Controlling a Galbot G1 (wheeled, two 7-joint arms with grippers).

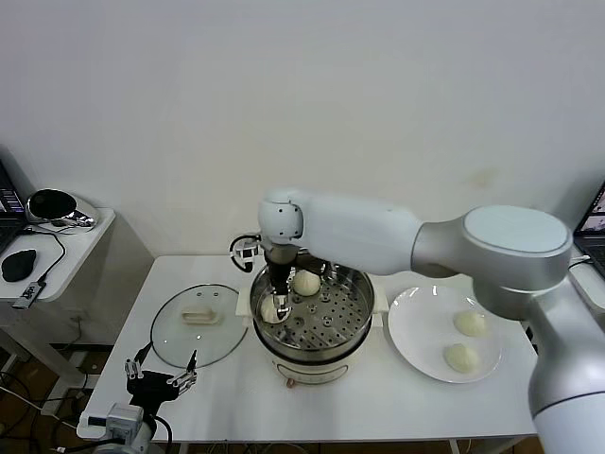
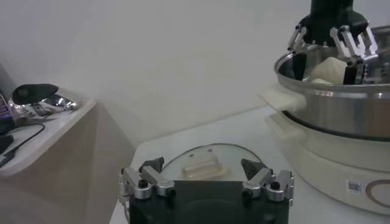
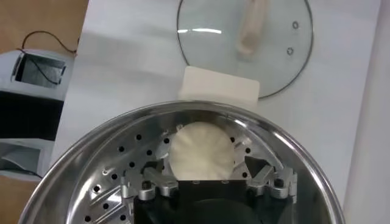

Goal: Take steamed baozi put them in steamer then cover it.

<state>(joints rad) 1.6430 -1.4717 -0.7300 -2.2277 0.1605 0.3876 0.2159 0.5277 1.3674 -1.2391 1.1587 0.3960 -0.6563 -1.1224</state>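
Note:
The steamer (image 1: 364, 284) stands mid-table with two baozi on its perforated tray: one at the far side (image 1: 306, 282) and one at the left side (image 1: 271, 310). My right gripper (image 1: 277, 307) hangs over that left baozi (image 3: 200, 149), open, a finger on either side of the bun and not gripping it. Two more baozi (image 1: 470, 323) (image 1: 460, 357) lie on the white plate (image 1: 416, 331) to the right. The glass cover (image 1: 180, 340) lies flat on the table left of the steamer. My left gripper (image 1: 161, 374) waits open near the front left edge, facing the cover (image 2: 183, 159).
A side table (image 1: 66, 241) with a mouse and cables stands at the far left. A white wall runs close behind the table. The steamer's white side handle (image 3: 219, 85) juts toward the cover.

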